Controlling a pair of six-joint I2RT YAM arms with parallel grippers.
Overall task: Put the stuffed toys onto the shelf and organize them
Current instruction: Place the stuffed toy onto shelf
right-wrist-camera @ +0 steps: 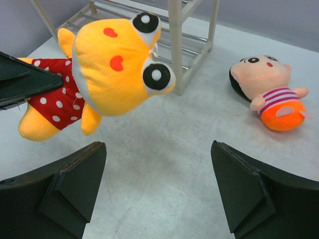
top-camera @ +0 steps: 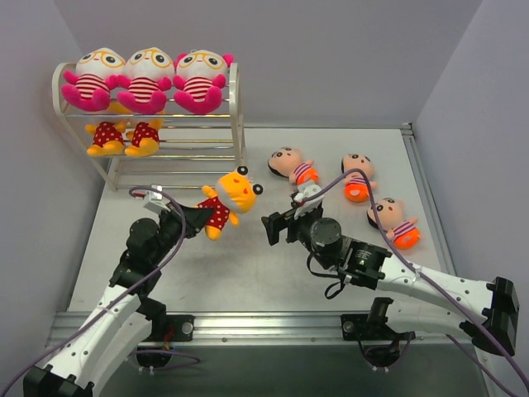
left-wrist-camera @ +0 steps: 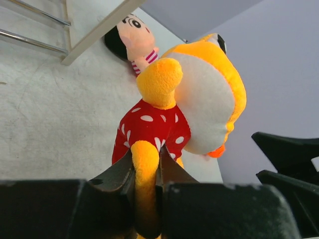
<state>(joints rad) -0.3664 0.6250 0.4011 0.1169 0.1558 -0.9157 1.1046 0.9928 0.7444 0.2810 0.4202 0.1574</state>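
On shelf, ten o'clock: three pink toys top tier, two yellow toys middle tier. Third yellow toy over desk centre, leg pinched in left claw. Right claw gaping, empty. Three peach-faced toys lying at two o'clock.

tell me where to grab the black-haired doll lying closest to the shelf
Take the black-haired doll across its striped middle, between the big head and the orange pants, probably with the open right tool coming straight down. It lies face-up on the table, so its narrow waist is the easiest part to pinch from both sides.
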